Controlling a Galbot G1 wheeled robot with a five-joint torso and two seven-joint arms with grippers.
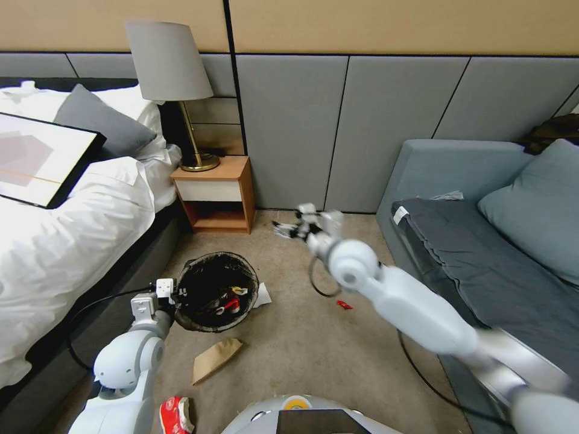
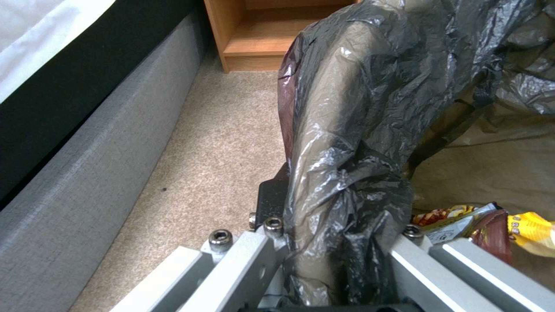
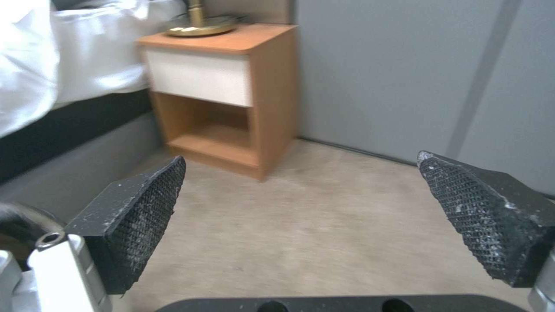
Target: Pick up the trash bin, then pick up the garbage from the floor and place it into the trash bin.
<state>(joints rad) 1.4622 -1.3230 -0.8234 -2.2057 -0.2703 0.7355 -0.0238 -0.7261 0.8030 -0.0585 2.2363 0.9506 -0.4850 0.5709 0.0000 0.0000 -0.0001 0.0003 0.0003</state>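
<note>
Bin gripped on the left, right gripper empty

Left gripper (image 2: 335,255) is clamped on the trash bin (image 1: 216,292) rim, bag liner pinched between its fingers; wrapper print inside is unreadable. Right gripper (image 3: 301,216) is spread wide over bare carpet near the nightstand (image 3: 223,93). A brown paper bag (image 1: 215,358) lies just beside the bin.

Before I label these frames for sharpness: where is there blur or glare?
Head view: the right arm and right gripper are smeared by motion; the trash bin and left gripper look crisp. Left wrist view: sheen on the black bag liner. Right wrist view: the carpet and nightstand look soft; the pads are sharp.
</note>
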